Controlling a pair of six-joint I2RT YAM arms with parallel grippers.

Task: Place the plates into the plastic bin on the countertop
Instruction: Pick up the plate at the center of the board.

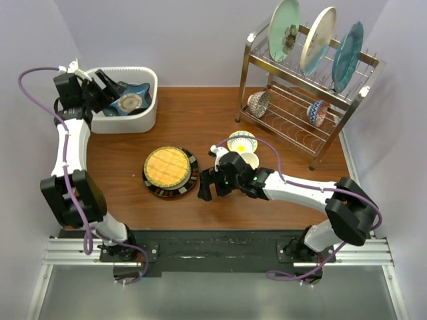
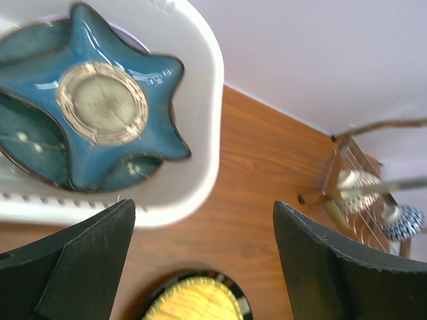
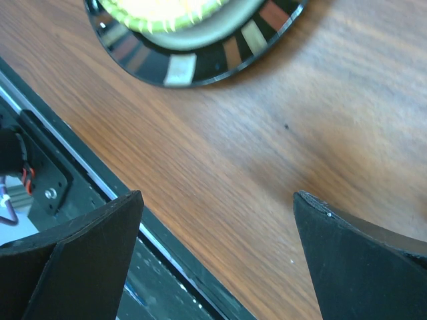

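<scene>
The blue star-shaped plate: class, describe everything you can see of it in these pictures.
The blue star-shaped plate looks like glazed ceramic: glossy blue, five rounded points with darker edges, and a pale, ringed round centre. It lies face up inside the white plastic bin, resting on a dark teal round plate. The open left gripper hovers over the bin, not holding it.

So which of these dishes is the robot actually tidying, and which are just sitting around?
Job: star plate already in the white bin; yellow-centred plate; three racked plates.
Bystanders: wire rack, patterned bowls, white mug.
</scene>
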